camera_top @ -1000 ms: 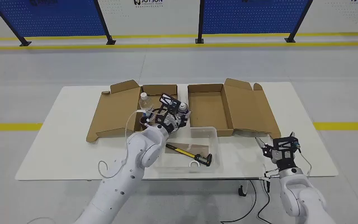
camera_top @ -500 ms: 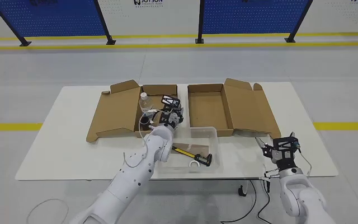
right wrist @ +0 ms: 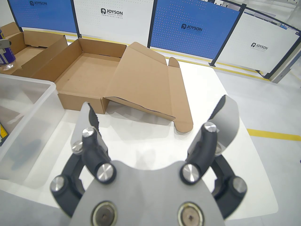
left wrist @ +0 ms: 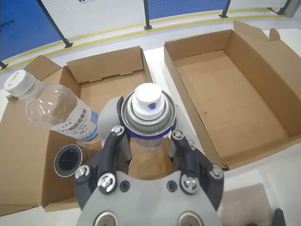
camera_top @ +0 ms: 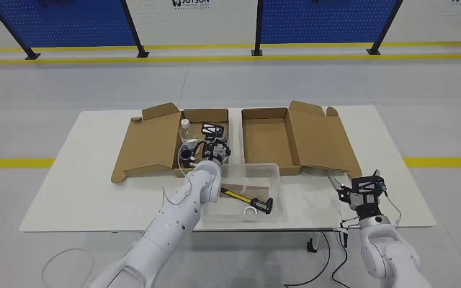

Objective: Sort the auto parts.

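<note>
White is the table (camera_top: 72,180) you work at, and it carries everything else. Two open cardboard boxes sit side by side along its far half. The right box (camera_top: 270,140) has bare brown board as its floor. The left box (left wrist: 105,69) holds the sorted items. A clear plastic bin (camera_top: 266,169) stands just in front of the gap between them, with a yellow-and-black handled tool (camera_top: 241,196) lying across its bottom.

Inside the left box you see a clear water bottle (left wrist: 56,111) with a white cap, standing upright. Just beside the bottle's base is a dark cylindrical part (left wrist: 68,159) with a metal rim, its open end up.

Your left gripper is clamped on the spray can (left wrist: 148,109). The can is upright between the two fingers, white nozzle on top, over the left box's floor close to the wall nearest the right box. You cannot tell whether it touches the floor.

Your right gripper (right wrist: 155,102) is well apart, above bare table by the right box's flap, fingers spread wide with nothing between them.
</note>
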